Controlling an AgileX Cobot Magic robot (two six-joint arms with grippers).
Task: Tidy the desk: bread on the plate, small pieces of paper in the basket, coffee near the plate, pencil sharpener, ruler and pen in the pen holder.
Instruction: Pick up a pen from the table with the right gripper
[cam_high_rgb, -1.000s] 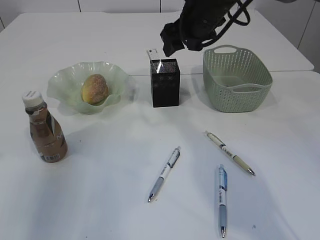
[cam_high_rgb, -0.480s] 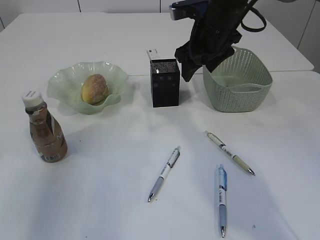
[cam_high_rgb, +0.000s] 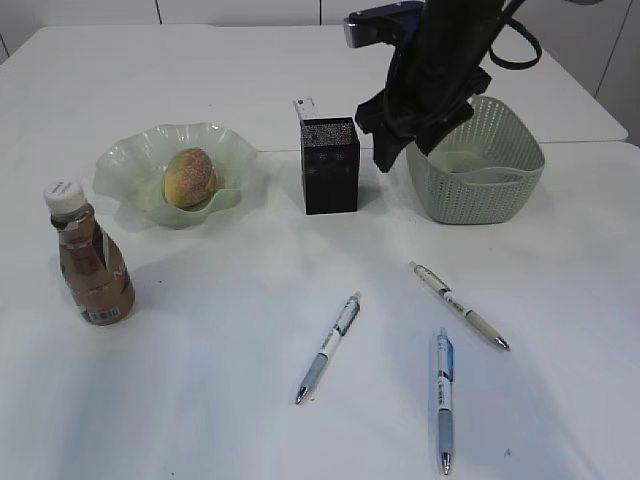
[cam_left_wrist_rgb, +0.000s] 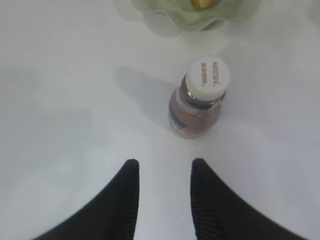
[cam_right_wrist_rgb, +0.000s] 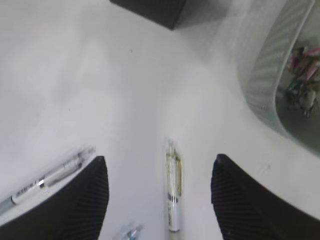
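1. Right gripper (cam_right_wrist_rgb: 160, 192): jaws spread wide, nothing between them; it hangs above the white desk (cam_high_rgb: 230, 330).
2. Pale green-barrelled pen (cam_right_wrist_rgb: 173, 192) lies on the desk directly below the gap between these jaws; clear-barrelled pen (cam_right_wrist_rgb: 47, 181) beside the left jaw.
3. Left gripper (cam_left_wrist_rgb: 162, 187): jaws partly spread, empty; brown white-capped coffee bottle (cam_left_wrist_rgb: 199, 100) stands upright just ahead of them.

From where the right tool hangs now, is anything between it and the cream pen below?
Nothing visible. The right tool is open above bare table, and the cream pen lies between its fingers in the wrist view; the neighbouring pen lies off to one side.
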